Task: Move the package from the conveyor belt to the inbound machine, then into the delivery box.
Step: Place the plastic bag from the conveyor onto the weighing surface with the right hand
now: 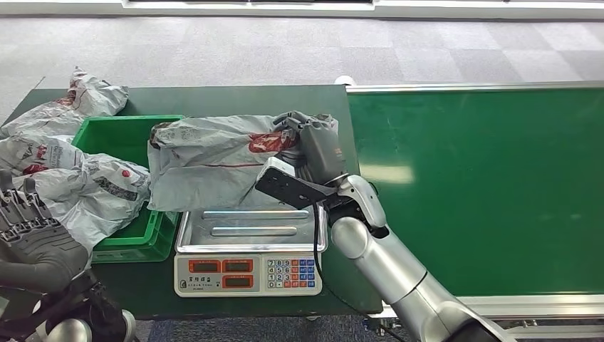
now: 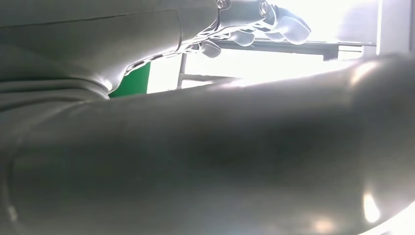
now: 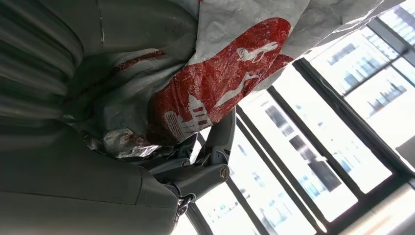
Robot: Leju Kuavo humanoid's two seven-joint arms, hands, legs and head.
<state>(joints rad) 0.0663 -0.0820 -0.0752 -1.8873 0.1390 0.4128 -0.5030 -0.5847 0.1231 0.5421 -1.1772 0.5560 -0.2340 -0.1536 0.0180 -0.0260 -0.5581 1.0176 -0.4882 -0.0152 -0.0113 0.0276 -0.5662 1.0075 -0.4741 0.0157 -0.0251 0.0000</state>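
Observation:
A grey plastic package with a red logo hangs above the steel tray of the scale, just right of the green delivery box. My right hand grips its right end. In the right wrist view the crumpled package with its red print lies against that hand, whose fingers curl around it. My left hand rests low at the near left, fingers apart, holding nothing; its fingers appear against bright light in the left wrist view. The green conveyor belt on the right carries nothing.
Several grey packages lie in and over the green box and on the table's far left. The scale's display and keypad face me at the table's front edge. Grey carpet lies beyond the table.

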